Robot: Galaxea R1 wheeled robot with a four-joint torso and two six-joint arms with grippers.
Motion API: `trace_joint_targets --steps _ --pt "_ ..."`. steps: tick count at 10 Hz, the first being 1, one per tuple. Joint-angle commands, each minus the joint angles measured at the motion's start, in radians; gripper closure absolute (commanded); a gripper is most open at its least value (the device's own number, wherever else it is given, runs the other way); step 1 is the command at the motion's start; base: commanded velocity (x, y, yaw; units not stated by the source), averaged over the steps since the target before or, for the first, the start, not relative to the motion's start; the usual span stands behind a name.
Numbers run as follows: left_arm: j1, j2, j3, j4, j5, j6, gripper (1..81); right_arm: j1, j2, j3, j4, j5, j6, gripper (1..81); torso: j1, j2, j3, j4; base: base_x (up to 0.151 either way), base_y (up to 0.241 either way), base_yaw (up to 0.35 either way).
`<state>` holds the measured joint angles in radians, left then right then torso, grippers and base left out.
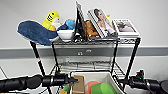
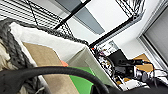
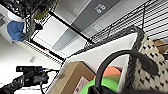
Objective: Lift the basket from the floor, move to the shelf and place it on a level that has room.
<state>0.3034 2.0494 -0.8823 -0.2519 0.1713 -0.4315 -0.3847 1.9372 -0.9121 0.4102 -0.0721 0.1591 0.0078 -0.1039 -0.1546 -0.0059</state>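
In the head view the left gripper [image 1: 74, 80] reaches in at the left side of the basket [image 1: 106, 75]; it is clamped on the basket's edge. The basket sits between both arms, in front of the shelf [image 1: 113, 57] and close to the level [image 1: 87, 65] below the top tier. Inside it — a brown box [image 1: 79, 85], an orange item [image 1: 91, 85] and a green lid [image 1: 102, 88]. The right gripper [image 1: 126, 81] meets the basket's right side — it is clamped on the rim.
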Motion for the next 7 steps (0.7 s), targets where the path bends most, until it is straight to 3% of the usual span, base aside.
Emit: trace_joint_targets --steps 1,5,7 --pt "-0.198 0.006 0.060 -0.010 -0.056 -0.010 81.1 0.210 -0.004 0.055 0.078 -0.017 0.008 81.1 0.000 0.000 0.000 0.000 0.000 0.000 0.000" --pt "-0.292 0.042 0.017 -0.006 -0.013 -0.059 81.1 0.292 0.011 0.027 0.113 -0.038 0.008 81.1 0.000 0.000 0.000 0.000 0.000 0.000 0.000" --pt "-0.293 0.057 -0.032 0.006 -0.033 -0.055 81.1 0.312 0.054 -0.031 0.085 -0.037 0.007 81.1 0.000 0.000 0.000 0.000 0.000 0.000 0.000"
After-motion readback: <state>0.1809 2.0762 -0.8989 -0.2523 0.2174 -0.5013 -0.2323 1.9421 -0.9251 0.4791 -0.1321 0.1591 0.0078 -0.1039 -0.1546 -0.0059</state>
